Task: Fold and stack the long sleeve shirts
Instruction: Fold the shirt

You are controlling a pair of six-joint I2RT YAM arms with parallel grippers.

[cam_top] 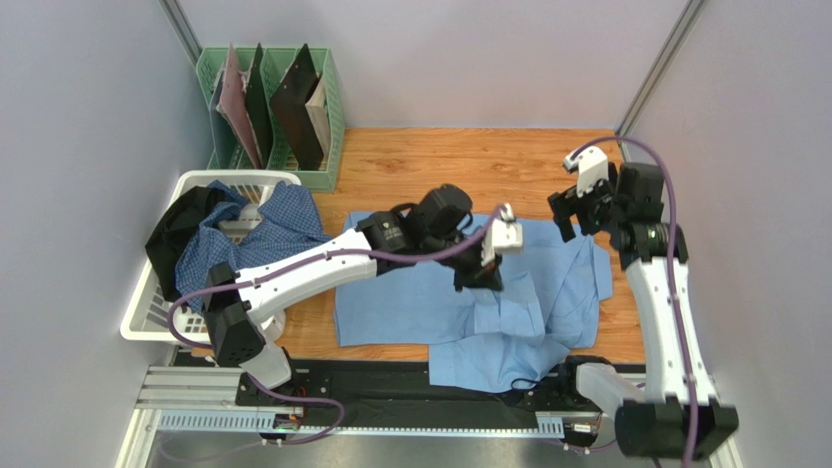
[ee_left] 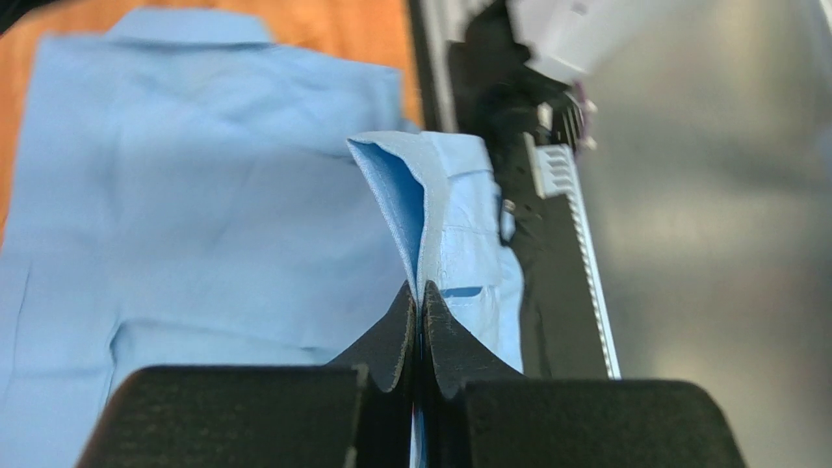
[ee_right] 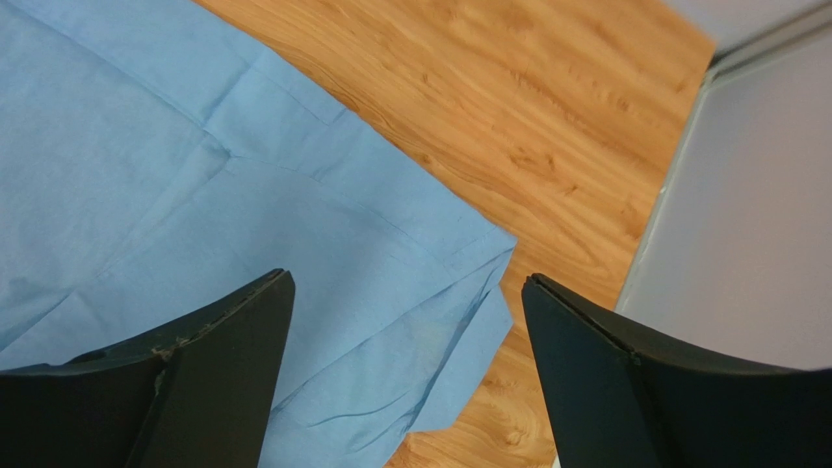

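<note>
One checked shirt [cam_top: 278, 229] and one dark garment [cam_top: 181, 229] fill the white basket [cam_top: 146, 292]; the green rack [cam_top: 330, 107] holds upright boards [cam_top: 298, 97]. One light blue shirt [cam_top: 410, 302] has a fold pinched between the left gripper's [ee_left: 418, 292] jaws. Its edge lies below the right gripper's [ee_right: 407, 281] wide-apart jaws.

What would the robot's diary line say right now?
left gripper: shut on light blue shirt | right gripper: open over shirt edge | checked shirt: in basket
</note>
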